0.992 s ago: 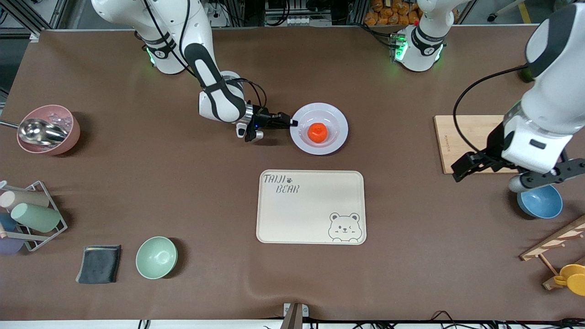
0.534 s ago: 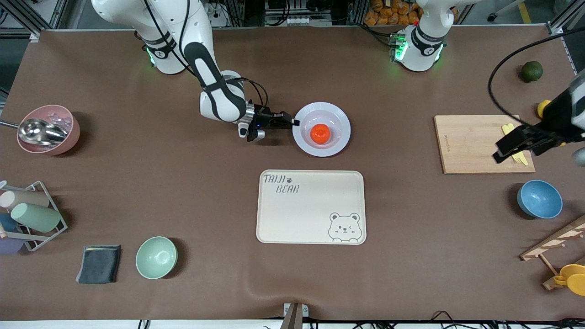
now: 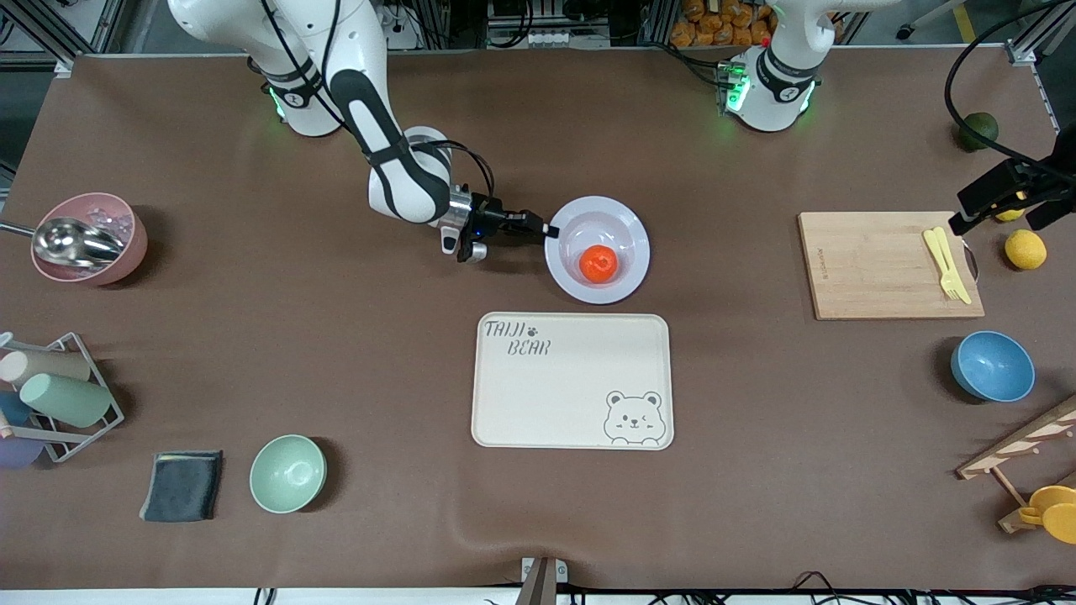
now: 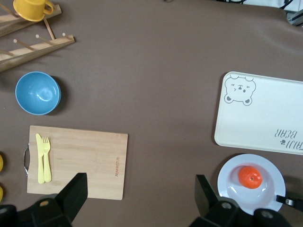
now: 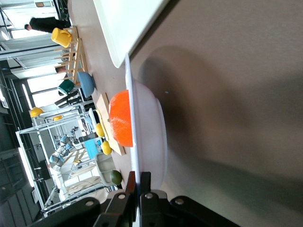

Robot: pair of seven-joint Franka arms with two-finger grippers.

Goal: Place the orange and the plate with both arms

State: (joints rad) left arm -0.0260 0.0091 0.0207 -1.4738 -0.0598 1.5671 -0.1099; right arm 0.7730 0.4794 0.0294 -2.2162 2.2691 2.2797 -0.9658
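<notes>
The pale plate carries the orange, which sits off-centre on the side nearer the front camera. My right gripper is shut on the plate's rim at the right arm's end. In the right wrist view the rim runs between the closed fingers of the right gripper, and the plate casts a shadow on the mat beneath it. The orange bulges above the rim. My left gripper hangs open and empty, high over the cutting board's end. From there the left wrist view shows plate and orange.
The cream bear tray lies just nearer the front camera than the plate. A cutting board with yellow cutlery, a lemon, a dark green fruit and a blue bowl fill the left arm's end. A green bowl and a pink bowl stand toward the right arm's end.
The right gripper has closed on the plate's rim and drawn the plate toward the tray; the orange rolled inside it. The left arm swung up and away, past the cutting board.
</notes>
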